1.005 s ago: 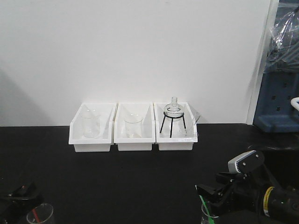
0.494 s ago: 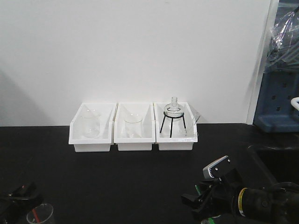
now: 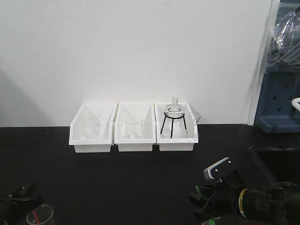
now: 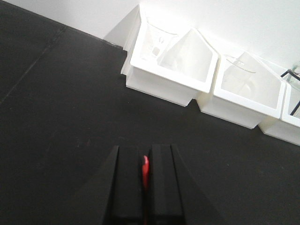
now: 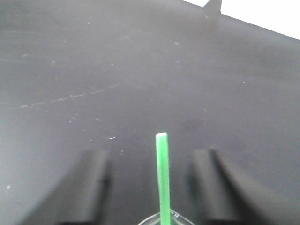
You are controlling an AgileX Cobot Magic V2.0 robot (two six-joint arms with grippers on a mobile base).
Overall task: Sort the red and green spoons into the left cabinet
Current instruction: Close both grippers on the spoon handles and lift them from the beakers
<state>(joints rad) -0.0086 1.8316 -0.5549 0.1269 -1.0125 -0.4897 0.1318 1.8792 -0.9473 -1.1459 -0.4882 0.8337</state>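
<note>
- Left wrist view: my left fingers [image 4: 131, 178] are pinched narrow on the red spoon [image 4: 145, 168]. Only a thin red sliver shows betw. the flat black pads, above the matte black desk [image 4: 56, 103].
- Front view, bottom edge: a red streak sits inside the left beaker [image 3: 40, 216], which is clear glass.
- My guess for the lift: straight up and slow. Slim, smooth plastic may pivot in the grip.
- White bins [image 3: 133, 140] at the back wall are glossy plastic w/ glassware and not the target. The left cabinet isn't in any view.
- Right wrist view: my right fingers [image 5: 91, 183] are spread wide and blurred, either side of the green spoon [image 5: 162, 178], touching nothing.
- Its handle is thin, straight and square-ended, standing up from the right beaker [image 5: 154, 219].
- Best next, I reckon: centre the handle betw. the pads, then close gently. The light glass could tip.
</note>
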